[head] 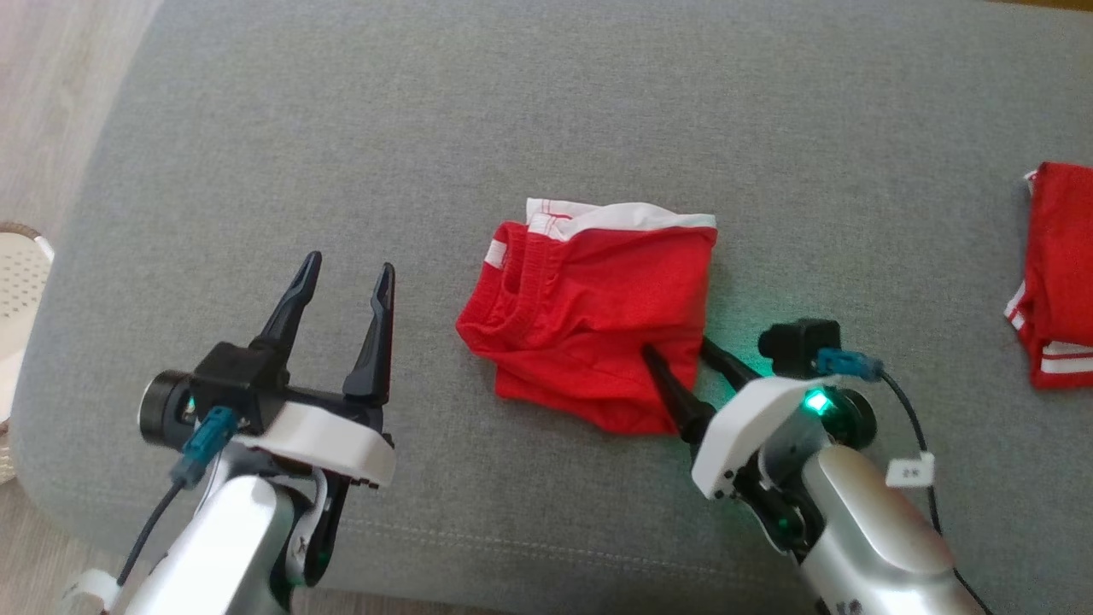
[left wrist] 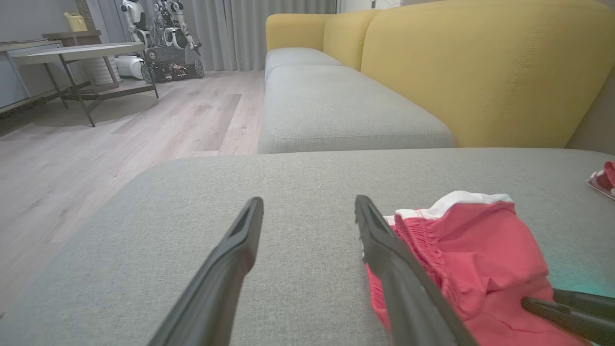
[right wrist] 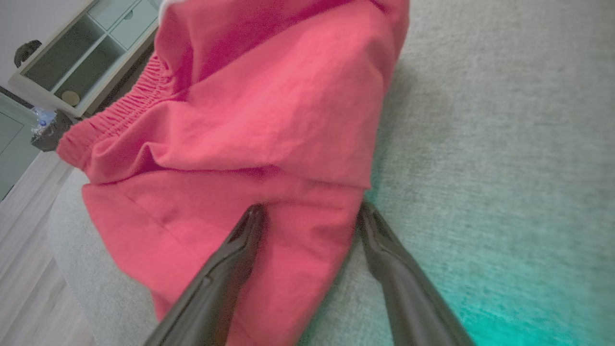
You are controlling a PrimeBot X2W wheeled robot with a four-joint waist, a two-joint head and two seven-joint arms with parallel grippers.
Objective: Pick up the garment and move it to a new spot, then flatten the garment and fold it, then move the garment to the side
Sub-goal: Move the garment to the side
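1. My right end effector (head: pixel 675 346), fingers apart, straddles the near right corner of the red shorts (head: pixel 589 316). One finger is on cloth and one on the cushion, placed, I judge, to pinch that corner.
2. My left end effector (head: pixel 351 263) hovers with fingers spread, near the shorts' left side, holding nothing.
3. The shorts lie loosely folded mid-cushion on the grey sofa seat (head: pixel 598 111), with a second red garment (head: pixel 1059 273) well apart.
4. Yellow backrests (left wrist: pixel 480 72) and a wood floor (left wrist: pixel 120 134) lie beyond.
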